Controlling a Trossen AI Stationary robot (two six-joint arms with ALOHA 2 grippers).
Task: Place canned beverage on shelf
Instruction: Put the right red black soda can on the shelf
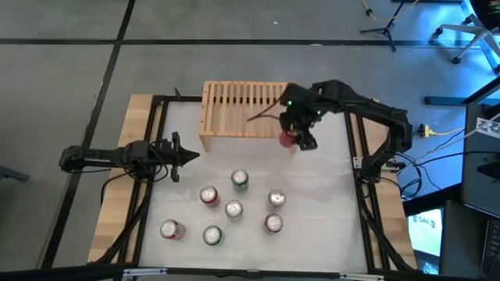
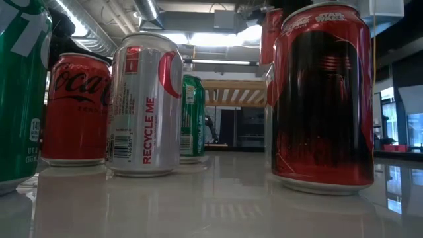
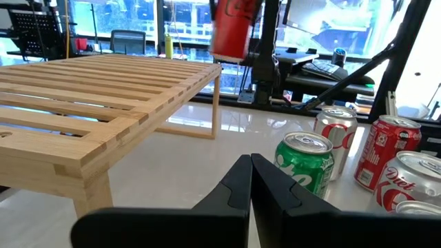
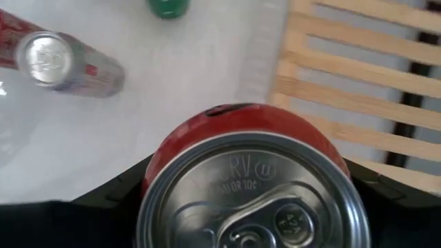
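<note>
Red aluminium beverage can (image 1: 287,138) hangs clamped in the right gripper (image 1: 301,136), just off the front right corner of the low slatted light-wood shelf (image 1: 234,105). Its smooth, thin wall likely dents and slips; grip mid-body. Left gripper (image 1: 183,155) rests closed, well apart.

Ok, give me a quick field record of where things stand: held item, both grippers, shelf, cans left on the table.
held item: red can, upright
right gripper: shut on the red can, at the shelf's near right corner, above the table
left gripper: shut, holding nothing, waiting at the table's left side
shelf: no cans on it
cans on table: seven, standing
</note>
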